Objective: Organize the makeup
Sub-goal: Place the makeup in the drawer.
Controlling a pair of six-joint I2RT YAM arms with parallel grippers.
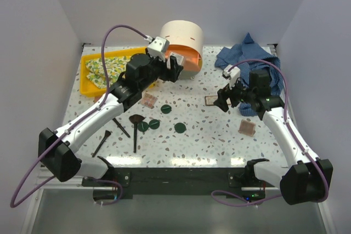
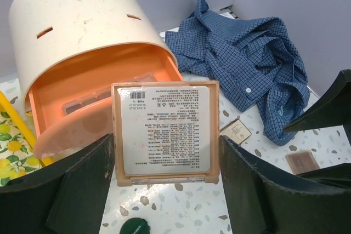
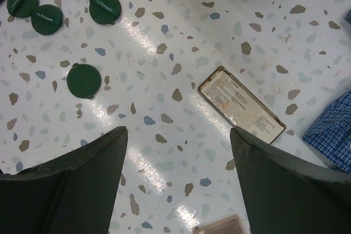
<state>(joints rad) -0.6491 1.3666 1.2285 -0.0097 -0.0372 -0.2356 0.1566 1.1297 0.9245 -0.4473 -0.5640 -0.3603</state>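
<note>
One pink-brown palette (image 2: 164,130) stands clamped upright between the left gripper's (image 1: 174,67) fingers, just in front of the open orange drawer (image 2: 104,80). The right gripper (image 3: 178,173) hangs with jaws spread above a second palette (image 3: 241,104) lying on the speckled table (image 3: 164,26), four green discs (image 3: 84,80) nearby.

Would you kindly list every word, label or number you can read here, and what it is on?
No text is legible.
On the held palette: a barcode and dense small print, too small to read.
On the loose palette: a printed label, blurred.
On three green discs: pale lettering, too blurred to read.
</note>
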